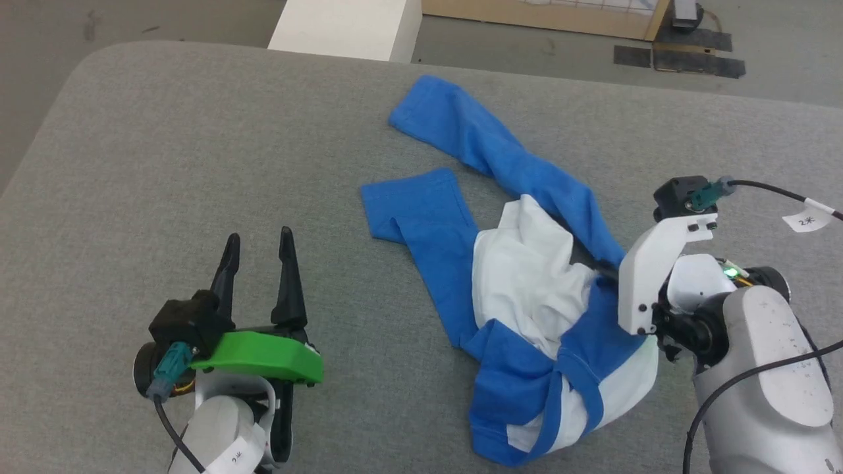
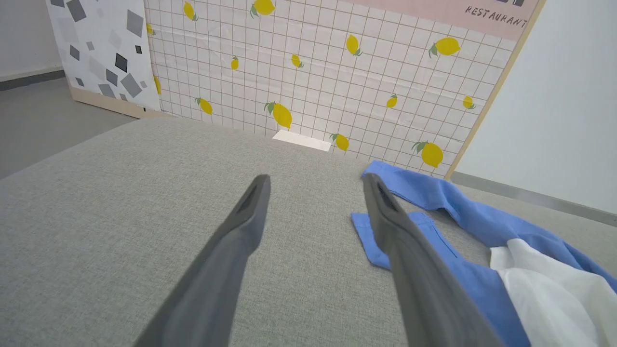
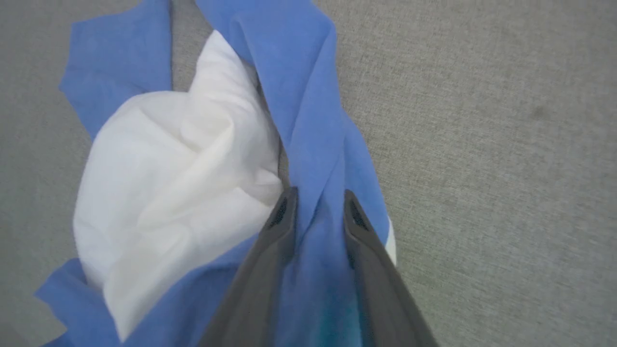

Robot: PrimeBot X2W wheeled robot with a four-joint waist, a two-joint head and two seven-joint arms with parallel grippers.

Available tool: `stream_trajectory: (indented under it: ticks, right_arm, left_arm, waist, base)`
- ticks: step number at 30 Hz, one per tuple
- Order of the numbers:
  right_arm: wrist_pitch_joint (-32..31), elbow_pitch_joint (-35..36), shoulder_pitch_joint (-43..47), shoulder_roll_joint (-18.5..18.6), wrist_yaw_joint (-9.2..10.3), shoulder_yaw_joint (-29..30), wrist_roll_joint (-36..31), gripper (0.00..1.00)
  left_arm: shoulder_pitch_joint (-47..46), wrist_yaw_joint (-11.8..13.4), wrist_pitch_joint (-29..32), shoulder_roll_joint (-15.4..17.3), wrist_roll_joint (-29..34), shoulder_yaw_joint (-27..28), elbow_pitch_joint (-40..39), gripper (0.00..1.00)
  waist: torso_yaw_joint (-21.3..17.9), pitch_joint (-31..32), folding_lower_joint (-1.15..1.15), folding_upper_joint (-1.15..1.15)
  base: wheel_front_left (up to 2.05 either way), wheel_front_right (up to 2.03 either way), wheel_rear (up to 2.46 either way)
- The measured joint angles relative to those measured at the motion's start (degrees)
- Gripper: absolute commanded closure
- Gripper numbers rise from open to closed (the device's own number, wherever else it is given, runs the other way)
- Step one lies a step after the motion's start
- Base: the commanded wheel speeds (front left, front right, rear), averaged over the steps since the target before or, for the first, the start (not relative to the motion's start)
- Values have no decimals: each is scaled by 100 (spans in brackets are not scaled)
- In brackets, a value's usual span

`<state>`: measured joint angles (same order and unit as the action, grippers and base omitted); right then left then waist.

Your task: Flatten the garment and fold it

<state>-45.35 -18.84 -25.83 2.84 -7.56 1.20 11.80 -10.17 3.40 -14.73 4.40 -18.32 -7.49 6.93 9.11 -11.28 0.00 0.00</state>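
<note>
The garment lies crumpled on the grey padded table, right of centre. Its white body is bunched in the middle, and two blue sleeves reach toward the far left. In the right wrist view my right gripper points down onto the garment, its two fingers closed in on a raised fold of blue cloth beside the white bunch. My left gripper rests open at the near left, holding nothing, well left of the shirt. In the left wrist view the left gripper has the garment's blue sleeve just right of its right finger.
Beyond the table's far edge stand a white box and a wood-framed panel, with black tape patches on the floor. A lemon-patterned wall panel faces the left wrist. Bare grey table spreads across the left half.
</note>
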Motion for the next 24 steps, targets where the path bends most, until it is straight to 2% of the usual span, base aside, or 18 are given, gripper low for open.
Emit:
stream_trajectory:
  ticks: [4, 10, 14, 15, 17, 21, 22, 23, 24]
  right_arm:
    - [332, 85, 3, 0, 0, 229, 41, 100]
    - [1575, 638, 364, -5, 0, 1045, 67, 100]
    - [2072, 980, 1005, -8, -1, 1858, 54, 100]
    - [2189, 1027, 1509, -4, 0, 2549, 97, 100]
    - [2210, 972, 1814, -3, 0, 2991, 165, 100]
    - [2219, 681, 2209, 0, 0, 3517, 219, 100]
    - [2227, 620, 2297, 0, 0, 3553, 209, 76]
    - [2269, 606, 2386, 0, 0, 3531, 201, 16]
    - [2338, 624, 2463, -1, 0, 3455, 201, 0]
  left_arm:
    - [88, -135, 0, -76, 26, 136, 74, 0]
    - [285, -237, 0, -109, 152, 215, 216, 0]
    - [379, -292, 0, -118, 187, 265, 290, 0]
    - [465, -341, 0, -120, 188, 268, 344, 0]
    - [520, -363, 0, -123, 188, 264, 378, 0]
    - [564, -400, 0, -124, 187, 210, 467, 0]
    - [572, -420, 0, -124, 186, 169, 515, 0]
    - [580, -438, -1, -125, 181, 112, 560, 0]
    - [580, -441, 0, -126, 157, 45, 609, 0]
  waist:
    - [24, 69, 0, 0]
    - [-66, 320, 0, 0]
    - [-178, 519, 0, 0]
    - [-297, 635, 0, 0]
    - [-395, 698, 0, 0]
    - [-580, 787, 0, 0]
    - [-627, 808, 0, 0]
    - [-673, 827, 0, 0]
    - [-714, 844, 0, 0]
  base:
    - [0, 0, 0]
    - [0, 0, 0]
    - [0, 0, 0]
    - [0, 0, 0]
    - [0, 0, 0]
    - [0, 0, 0]
    - [0, 0, 0]
    - [0, 0, 0]
    - [0, 0, 0]
